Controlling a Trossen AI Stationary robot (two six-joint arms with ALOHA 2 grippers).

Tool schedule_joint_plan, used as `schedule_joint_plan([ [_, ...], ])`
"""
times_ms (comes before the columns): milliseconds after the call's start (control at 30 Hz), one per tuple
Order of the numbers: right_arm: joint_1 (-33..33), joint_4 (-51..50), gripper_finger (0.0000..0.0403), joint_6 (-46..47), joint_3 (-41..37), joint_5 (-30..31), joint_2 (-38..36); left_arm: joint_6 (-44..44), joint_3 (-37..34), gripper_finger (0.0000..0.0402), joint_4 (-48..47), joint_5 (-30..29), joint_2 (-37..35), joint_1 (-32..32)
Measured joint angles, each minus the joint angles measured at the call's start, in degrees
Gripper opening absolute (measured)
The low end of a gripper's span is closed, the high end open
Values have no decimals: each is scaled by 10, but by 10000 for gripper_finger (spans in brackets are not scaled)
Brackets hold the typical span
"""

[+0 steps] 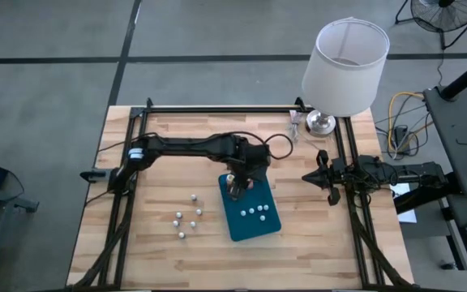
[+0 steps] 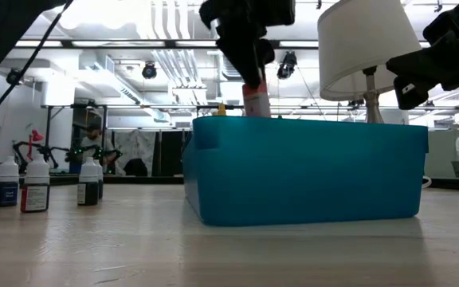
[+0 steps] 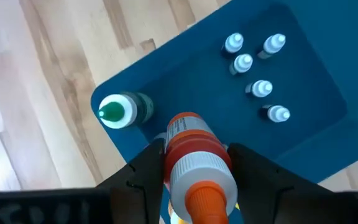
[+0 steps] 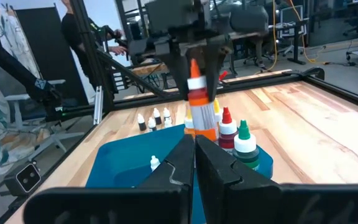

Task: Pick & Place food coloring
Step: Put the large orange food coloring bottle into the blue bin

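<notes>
Clenched on an orange-topped bottle (image 3: 188,158), left pincer (image 1: 237,188) over tray's (image 1: 267,229) far edge; five small bottles (image 1: 254,212) inside, six (image 1: 188,216) on open worktop (image 1: 314,243); right pincer (image 1: 321,177) shut, well apart.

Wooden table (image 1: 152,243) with teal tray (image 1: 259,230), loose bottles (image 1: 188,217) (six), lamp (image 1: 343,69)

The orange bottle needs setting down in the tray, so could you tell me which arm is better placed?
Left. The left gripper already holds the orange bottle over the tray; the right gripper waits shut at the table's right edge.
</notes>
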Motion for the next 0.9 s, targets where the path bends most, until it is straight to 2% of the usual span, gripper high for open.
schedule_joint_plan([
  [233,0,0,9,0,0,0,0,26,-31,133,48,6,0,-11],
  [467,0,0,9,0,0,0,0,129,-35,133,49,6,0,-21],
  [733,0,0,9,0,0,0,0,265,-70,133,63,5,0,-34],
  [900,0,0,9,0,0,0,0,296,-78,133,78,2,0,-36],
])
